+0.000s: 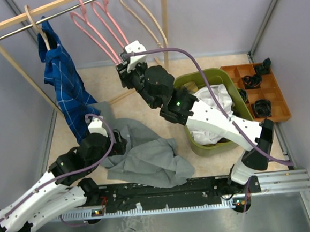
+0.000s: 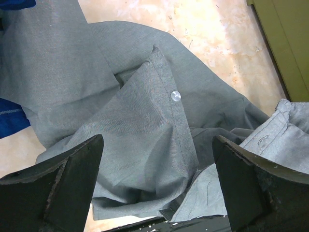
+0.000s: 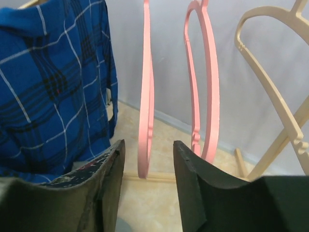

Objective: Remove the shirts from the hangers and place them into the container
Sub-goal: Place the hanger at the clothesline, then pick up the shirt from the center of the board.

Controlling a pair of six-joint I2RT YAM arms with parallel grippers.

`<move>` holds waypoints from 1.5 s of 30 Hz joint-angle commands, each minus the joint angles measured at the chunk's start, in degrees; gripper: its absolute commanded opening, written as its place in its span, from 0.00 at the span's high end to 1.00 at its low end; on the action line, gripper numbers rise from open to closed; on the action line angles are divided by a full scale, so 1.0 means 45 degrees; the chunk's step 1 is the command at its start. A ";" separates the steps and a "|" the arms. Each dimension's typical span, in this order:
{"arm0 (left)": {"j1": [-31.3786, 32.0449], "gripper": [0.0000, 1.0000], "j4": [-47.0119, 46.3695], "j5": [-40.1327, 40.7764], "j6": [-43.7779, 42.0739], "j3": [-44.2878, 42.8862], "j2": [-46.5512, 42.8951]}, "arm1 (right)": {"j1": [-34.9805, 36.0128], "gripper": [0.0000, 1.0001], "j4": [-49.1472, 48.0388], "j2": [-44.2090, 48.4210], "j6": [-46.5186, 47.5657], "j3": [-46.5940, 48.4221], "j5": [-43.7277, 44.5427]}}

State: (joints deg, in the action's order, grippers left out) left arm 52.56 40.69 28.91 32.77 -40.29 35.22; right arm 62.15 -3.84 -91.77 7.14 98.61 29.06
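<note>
- At the rod (image 1: pixel 56 15), right pincer (image 3: pixel 147 159) sat parted around a bare pink hanger (image 3: pixel 146 96); blue shirt (image 1: pixel 60 75) hung alongside.
- Nearer, left pincer (image 2: pixel 157 145) gaped over grey shirt (image 2: pixel 145 121) on surface (image 1: pixel 104 85).
- Across container (image 1: pixel 195 79) lay right arm (image 1: pixel 214 119).

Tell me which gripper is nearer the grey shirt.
Left. The left gripper hovers open directly over the grey shirt; the right gripper is up by the pink hangers, away from it.
</note>
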 commanded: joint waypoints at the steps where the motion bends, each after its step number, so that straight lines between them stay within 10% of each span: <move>1: -0.0014 0.01 -0.0169 -0.0140 -0.0007 -0.0030 -0.0170 | 0.0115 0.46 0.0850 0.1438 0.0193 -0.0002 -0.0674; 7: -0.0023 0.01 -0.0241 -0.0169 -0.0047 -0.0006 -0.0092 | 0.0115 0.15 0.1575 0.4053 -0.0157 -0.2153 -0.2019; 18: -0.0031 0.01 -0.0153 -0.0329 -0.0037 -0.0127 0.0108 | 0.0120 0.09 0.2672 0.8434 -0.4235 -0.8821 -0.3884; 27: -0.0029 0.01 0.0085 0.0030 0.0248 -0.0157 -0.0770 | 0.0115 0.01 0.4829 0.5721 -0.7756 -1.0023 -0.6875; 45: -0.0031 0.01 -0.0040 0.0417 0.0354 0.0031 -0.1343 | 0.0036 0.01 0.3397 0.0486 -0.6975 -0.7951 -0.7229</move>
State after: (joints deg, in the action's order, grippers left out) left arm 52.56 40.93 30.48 34.52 -40.23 28.10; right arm 62.19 14.50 -85.80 -24.16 57.17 -1.39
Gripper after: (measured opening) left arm 0.990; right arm 0.990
